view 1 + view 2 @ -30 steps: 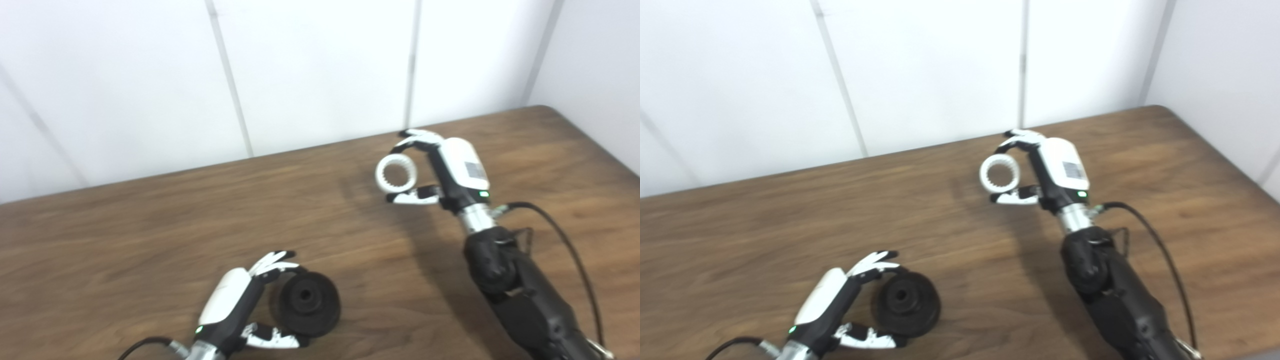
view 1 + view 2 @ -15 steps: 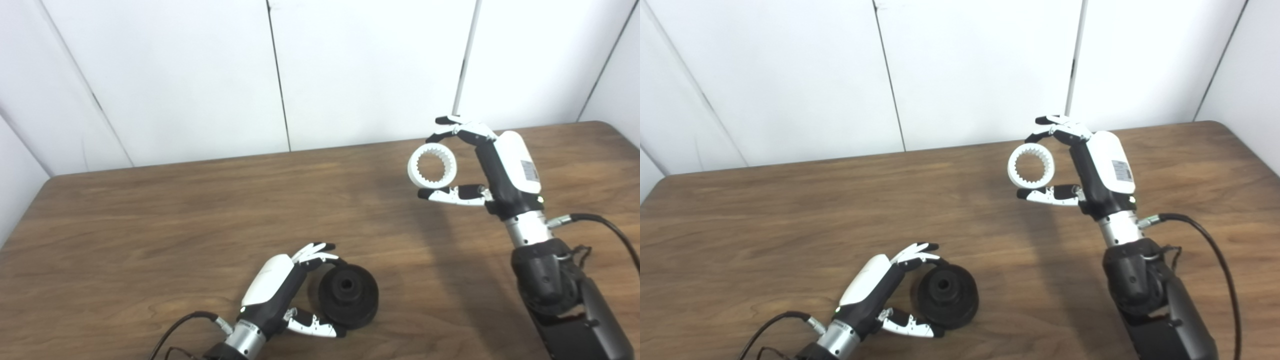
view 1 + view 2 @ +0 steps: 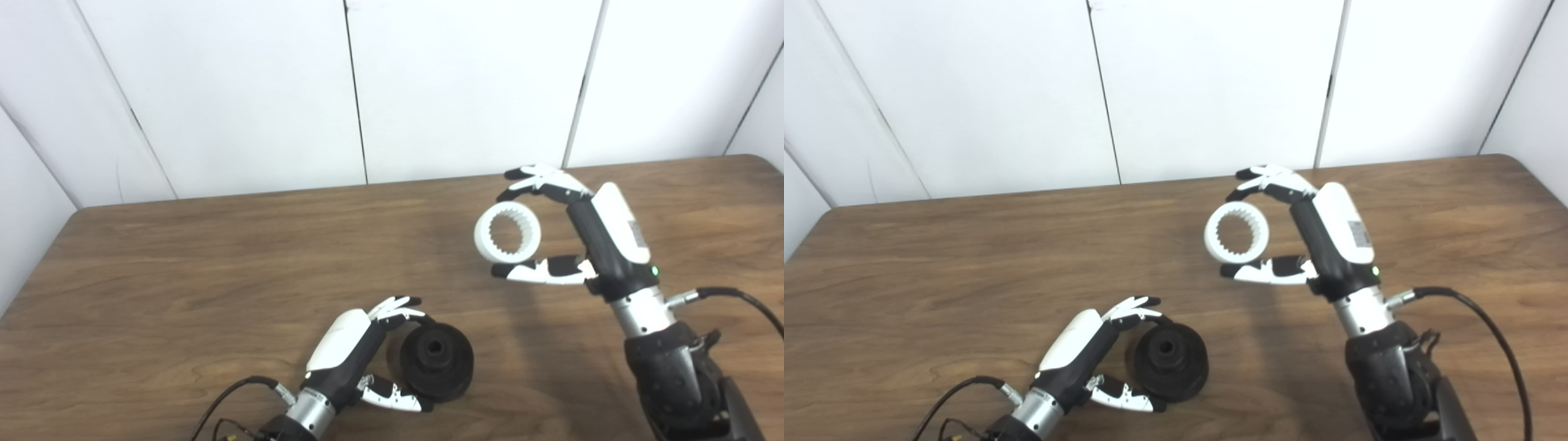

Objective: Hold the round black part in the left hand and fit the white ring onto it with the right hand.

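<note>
- left hand (image 3: 352,355) sitting low near the front edge of the wooden table (image 3: 184,269), a bit left of the middle, arm coming in from the bottom edge
- its fingers (image 3: 398,304) curling over the top of the round black part (image 3: 437,362) and its thumb (image 3: 395,400) reaching under the part's near side, so the hand is clamping the part between them
- round black part is a thick dark disc with a raised hub and a centre hole, hole facing toward the camera and slightly up; cannot tell whether it is resting on the table or lifted just off it
- right hand (image 3: 1323,236) is holding up over the table's right half, nearer the back edge than the front, arm rising from the bottom right corner
- white ring (image 3: 1236,233) is pinched in the right hand, fingers (image 3: 1265,180) touching its top rim and thumb (image 3: 1262,271) lying under its bottom rim
- ring has teeth around the inside, is standing on edge with its opening facing the camera, clear of the table
- ring and black part are sitting well apart, ring up and to the right of the part, not fitted
- black cable (image 3: 1476,318) is trailing from the right wrist toward the right edge; another cable (image 3: 229,392) is looping off the left wrist at the front edge
- white panelled wall (image 3: 429,79) running behind the table's back edge
</note>
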Available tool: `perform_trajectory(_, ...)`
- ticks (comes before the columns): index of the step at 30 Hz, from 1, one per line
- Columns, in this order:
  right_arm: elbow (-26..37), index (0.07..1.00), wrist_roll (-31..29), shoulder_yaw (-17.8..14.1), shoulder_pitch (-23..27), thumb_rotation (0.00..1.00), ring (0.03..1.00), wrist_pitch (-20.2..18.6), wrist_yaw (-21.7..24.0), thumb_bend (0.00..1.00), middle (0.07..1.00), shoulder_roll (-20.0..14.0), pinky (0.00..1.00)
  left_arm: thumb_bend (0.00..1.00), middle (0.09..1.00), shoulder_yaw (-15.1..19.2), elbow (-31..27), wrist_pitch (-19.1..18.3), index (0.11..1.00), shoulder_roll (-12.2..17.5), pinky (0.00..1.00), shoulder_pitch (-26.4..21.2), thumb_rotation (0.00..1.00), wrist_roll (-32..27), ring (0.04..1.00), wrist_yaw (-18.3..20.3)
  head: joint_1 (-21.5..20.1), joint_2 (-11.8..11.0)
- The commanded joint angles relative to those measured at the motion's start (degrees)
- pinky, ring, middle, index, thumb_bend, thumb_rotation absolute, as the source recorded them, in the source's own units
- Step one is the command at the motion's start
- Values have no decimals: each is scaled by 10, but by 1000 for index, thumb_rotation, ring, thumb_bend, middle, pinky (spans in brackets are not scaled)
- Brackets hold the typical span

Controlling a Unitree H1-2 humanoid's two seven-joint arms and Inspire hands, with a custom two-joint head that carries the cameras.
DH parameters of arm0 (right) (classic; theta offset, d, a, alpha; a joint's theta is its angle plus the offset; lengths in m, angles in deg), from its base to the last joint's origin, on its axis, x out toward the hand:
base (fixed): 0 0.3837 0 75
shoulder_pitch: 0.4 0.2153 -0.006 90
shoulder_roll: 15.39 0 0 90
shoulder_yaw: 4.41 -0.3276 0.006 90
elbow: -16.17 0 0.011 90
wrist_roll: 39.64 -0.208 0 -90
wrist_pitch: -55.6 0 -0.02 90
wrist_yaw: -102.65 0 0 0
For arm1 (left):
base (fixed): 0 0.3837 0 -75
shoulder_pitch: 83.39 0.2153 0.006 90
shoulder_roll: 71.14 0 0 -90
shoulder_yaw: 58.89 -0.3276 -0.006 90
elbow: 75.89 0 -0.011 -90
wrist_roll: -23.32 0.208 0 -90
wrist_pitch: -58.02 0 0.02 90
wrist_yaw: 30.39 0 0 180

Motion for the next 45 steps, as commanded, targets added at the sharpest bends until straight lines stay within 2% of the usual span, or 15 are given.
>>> perform_trajectory(1, 32, 483, -4, 4, 7, 142, 824, 2, 16, 516, 771, 7, 722, 522, 912, -5, 14, -10, 492, 7, 859, -10, 75, 20, 952, 6, 2, 2)
perform_trajectory(5, 40, 484, -11, 13, -8, 140, 834, 8, 37, 517, 774, 13, 751, 521, 916, -8, 16, -15, 492, 8, 890, -15, 75, 25, 957, 10, 2, 3)
perform_trajectory(21, 31, 484, -19, 45, -52, 145, 832, 14, 98, 517, 791, 17, 710, 520, 922, -25, 29, -35, 493, 8, 961, -33, 79, 41, 980, 9, 9, 12)
perform_trajectory(25, 30, 483, 2, 51, -57, 147, 823, 14, 104, 517, 786, 16, 703, 519, 924, -26, 30, -34, 493, 8, 979, -33, 83, 39, 983, 8, 10, 15)
perform_trajectory(30, 25, 483, -2, 55, -63, 142, 821, 10, 116, 519, 783, 18, 694, 520, 925, -27, 26, -41, 493, 7, 983, -34, 81, 42, 981, 9, 11, 17)
perform_trajectory(45, -30, 483, 20, 73, -65, 145, 833, 19, 113, 517, 797, 17, 700, 520, 924, -26, 18, -48, 493, 6, 985, -33, 80, 40, 981, 11, 15, 26)
